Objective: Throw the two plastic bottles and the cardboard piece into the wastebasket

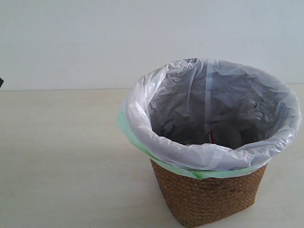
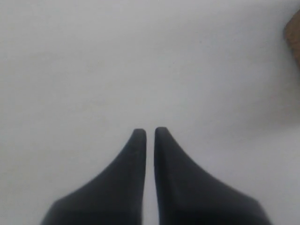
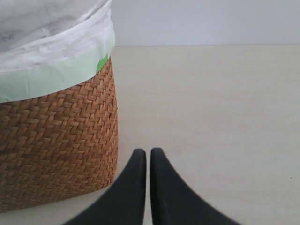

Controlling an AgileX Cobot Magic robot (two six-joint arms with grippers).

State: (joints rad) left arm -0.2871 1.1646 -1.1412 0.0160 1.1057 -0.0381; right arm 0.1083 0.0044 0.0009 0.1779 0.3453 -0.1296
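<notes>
I am looking at both grippers with nothing in them. The left gripper [image 2: 150, 133] is showing its jaws drawn together, only a sliver of light between the tips, with bare table [image 2: 140, 70] ahead of them. A brown edge [image 2: 294, 33], which I am reading as the basket, is sitting far off to one side, beyond the tips. The right gripper [image 3: 148, 154] is showing the same: jaws together, clamped on nothing. The basket [image 3: 56, 140] is standing just beside those jaws, apart from them, with its bag [image 3: 56, 79] folded over the rim above tip height.

I am seeing no bottles and no cardboard on the table in any view. Deep inside the basket [image 1: 209, 199], low against the liner, a red scrap [image 1: 209, 137] is peeking out. It may be a bottle label, but I cannot tell. I am judging the throwing to be done or nearly so, and the step in hand to be checking and clearing off.

To do that well, I am planning to draw the right jaws back and away from the wicker instead of sweeping sideways, since the basket looks light enough to be nudged. I am also wanting a look over the rim before calling it finished.
</notes>
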